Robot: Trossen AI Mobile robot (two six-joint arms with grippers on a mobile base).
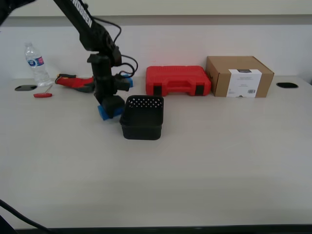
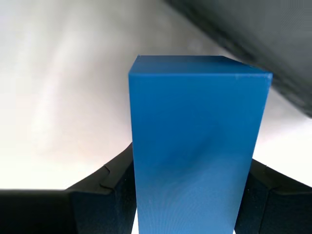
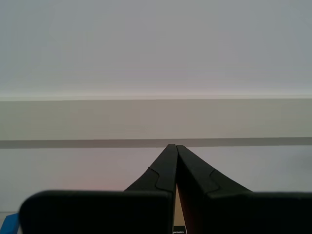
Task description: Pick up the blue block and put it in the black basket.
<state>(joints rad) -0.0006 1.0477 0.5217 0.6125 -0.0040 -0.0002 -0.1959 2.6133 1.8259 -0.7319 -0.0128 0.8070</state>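
First gripper [image 1: 109, 108]: reaching down from an arm [image 1: 92, 34] that is coming in from the exterior view's upper left; its jaws are sitting closed against two opposite sides of the blue block [image 2: 195, 146], one dark finger [image 2: 105, 195] showing on each side of it in the first wrist view.
Blue block: standing lengthwise out of the jaws, filling the middle of the first wrist view; in the exterior view only a blue corner [image 1: 104, 112] is peeking out below the gripper. Whether it is touching the table or hanging just above cannot be told.
Black basket [image 1: 142, 118]: sitting on the table [image 1: 204, 165] just beside the jaws, toward the exterior view's right, its holed wall on the side away from the camera; the block is outside it.
Dark edge beyond the block, first wrist view [image 2: 273, 44]: blurred, running close past the block's far end.
Second gripper [image 3: 175, 168]: pointing at a pale wall, jaws pressed together to a point, gripping nothing; this arm is not showing in the exterior view.
Behind the jaws: a second blue piece [image 1: 127, 80], small and partly hidden by the arm.
Back row: water bottle [image 1: 36, 63], red-handled tool [image 1: 73, 81], red case [image 1: 178, 80], cardboard box [image 1: 239, 76], all well apart from the jaws.
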